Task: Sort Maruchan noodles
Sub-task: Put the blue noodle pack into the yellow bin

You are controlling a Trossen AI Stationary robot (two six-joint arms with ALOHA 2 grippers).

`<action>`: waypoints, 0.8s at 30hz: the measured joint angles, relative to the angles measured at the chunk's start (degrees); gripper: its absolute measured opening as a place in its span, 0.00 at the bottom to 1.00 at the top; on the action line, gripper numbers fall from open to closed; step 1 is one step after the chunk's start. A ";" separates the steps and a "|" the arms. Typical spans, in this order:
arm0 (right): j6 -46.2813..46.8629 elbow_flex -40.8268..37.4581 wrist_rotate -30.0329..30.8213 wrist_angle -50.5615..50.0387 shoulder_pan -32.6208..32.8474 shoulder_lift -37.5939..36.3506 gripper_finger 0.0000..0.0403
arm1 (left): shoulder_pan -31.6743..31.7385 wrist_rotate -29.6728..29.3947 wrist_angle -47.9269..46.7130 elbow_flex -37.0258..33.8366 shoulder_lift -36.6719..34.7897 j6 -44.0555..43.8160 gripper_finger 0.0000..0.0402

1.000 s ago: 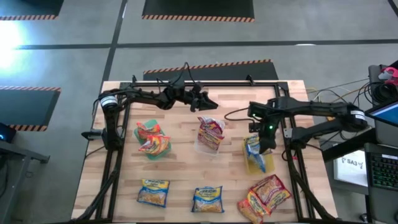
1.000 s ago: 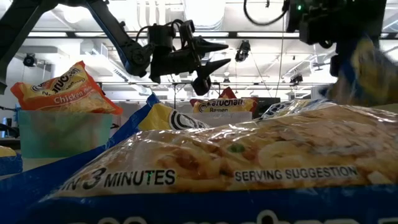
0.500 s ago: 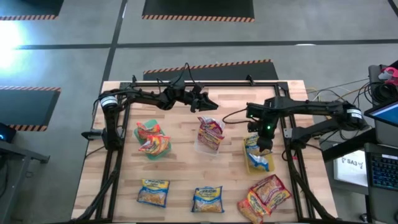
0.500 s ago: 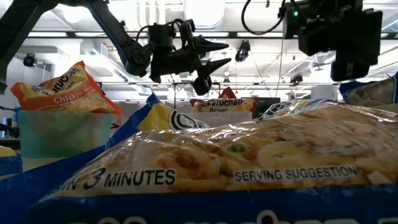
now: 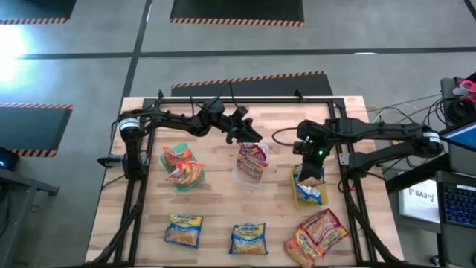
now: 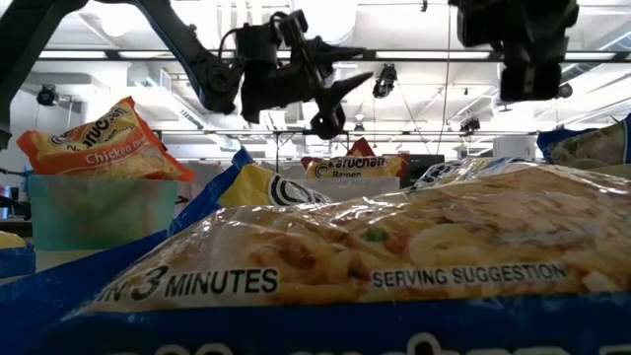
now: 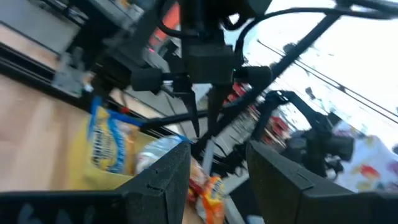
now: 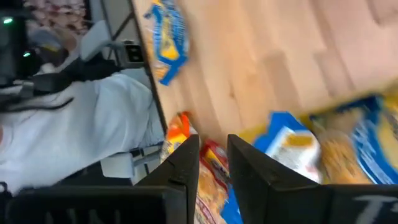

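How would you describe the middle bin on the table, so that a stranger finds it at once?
Start from the wooden table. Three bins stand in a row across it; take the clear bin between the green bin and the yellow bin. Only it is see-through and holds red-pink noodle packets.

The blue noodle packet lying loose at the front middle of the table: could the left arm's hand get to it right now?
Probably yes. The blue noodle packet lies flat with nothing on it, and the left hand, open and empty, hangs above the table's far side with the clear bin and its packets between.
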 joint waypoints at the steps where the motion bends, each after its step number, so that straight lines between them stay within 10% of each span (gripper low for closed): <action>1: 0.01 0.00 0.00 1.74 1.18 0.00 0.16 | -0.50 0.48 -0.04 0.00 -0.20 -0.02 0.35; 14: 4.13 -0.20 9.08 23.35 16.23 0.72 0.13 | -11.68 5.76 -3.83 -3.38 -3.23 -4.99 0.35; 24: 9.38 -0.83 14.99 27.55 21.90 7.79 0.30 | -21.57 -6.23 -17.90 -10.40 -9.42 -4.96 0.35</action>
